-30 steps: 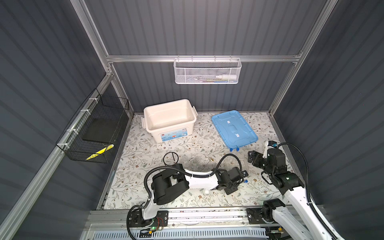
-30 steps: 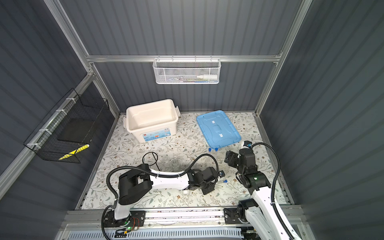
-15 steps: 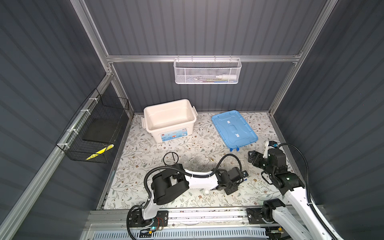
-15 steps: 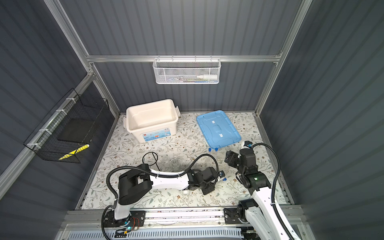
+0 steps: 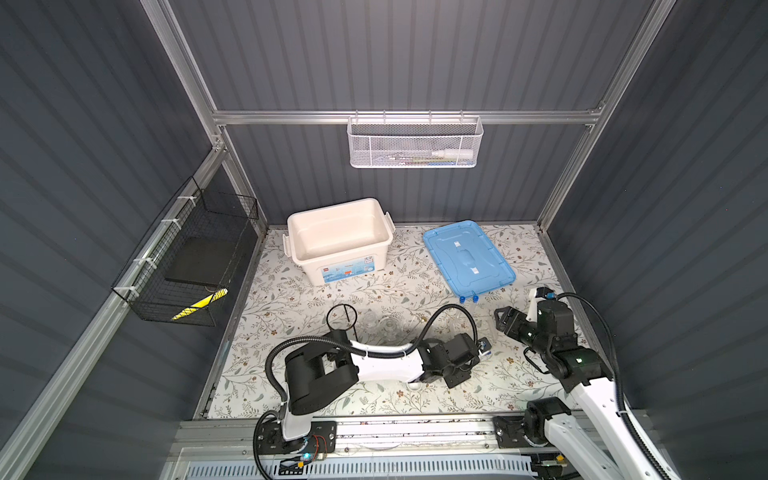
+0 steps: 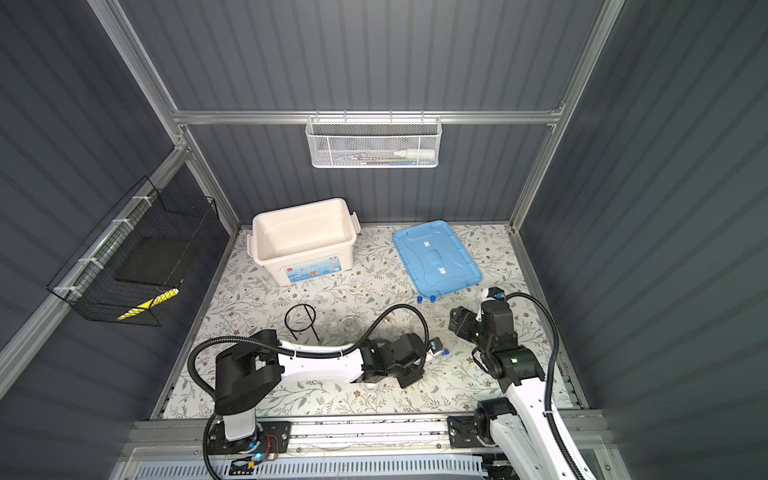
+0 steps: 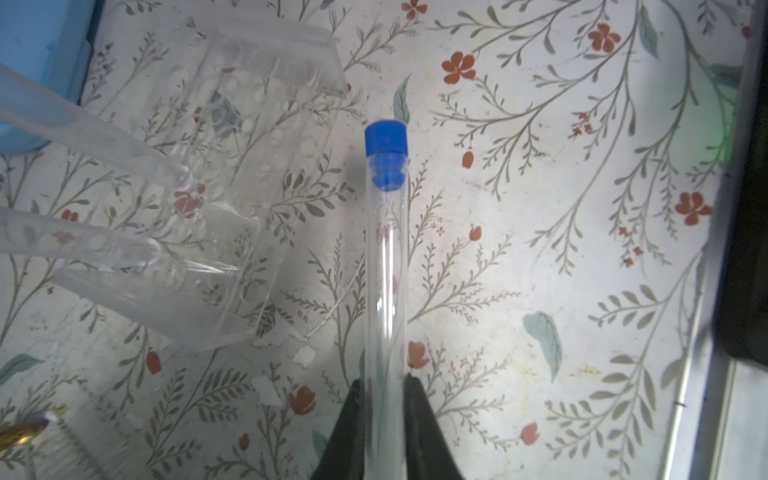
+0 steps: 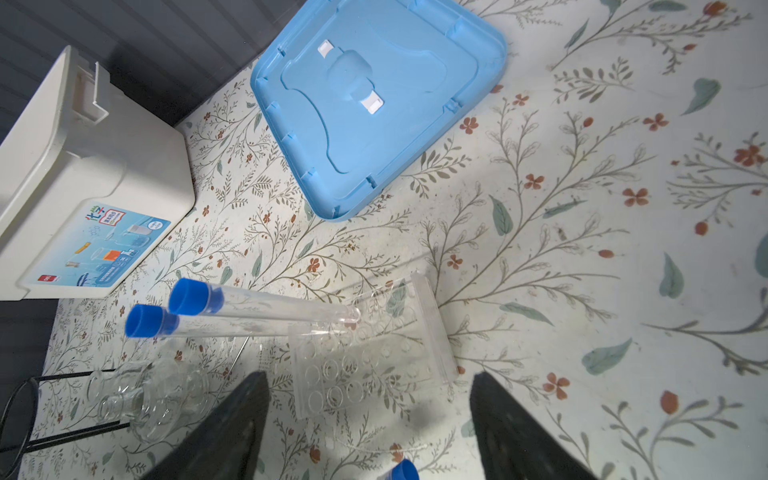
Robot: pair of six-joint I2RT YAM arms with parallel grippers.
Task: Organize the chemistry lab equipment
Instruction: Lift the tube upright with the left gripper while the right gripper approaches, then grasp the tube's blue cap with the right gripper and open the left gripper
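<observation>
Test tube [image 7: 384, 266] still pinched by left gripper [image 7: 384, 380], right gripper [image 8: 368, 376] spread wide over tube rack [image 8: 432, 324]

Tubes [image 8: 270, 305] crowd rack [image 8: 365, 365] — lid [image 8: 374, 104] behind.

One clear test tube [image 7: 384, 270] with a blue cap [image 7: 385, 141] is gripped at its lower part by the left pincer [image 7: 384, 388], over the flowered tabletop [image 7: 540, 208]. It is just beside the clear rack [image 7: 232, 187]. The rack has rows of round holes and sits on the tabletop. Two more tubes [image 8: 266, 307], also blue-capped, have their round ends at the rack; whether they stand straight or lean, I cannot tell. Further left in both top views, the black wire tripod [image 5: 327, 319] stands upright with its ring on top. Just beside it are small clear glass pieces [image 5: 388, 326], close together. A small white dish [image 6: 370, 385] lies nearer the front, mostly hidden.
</observation>
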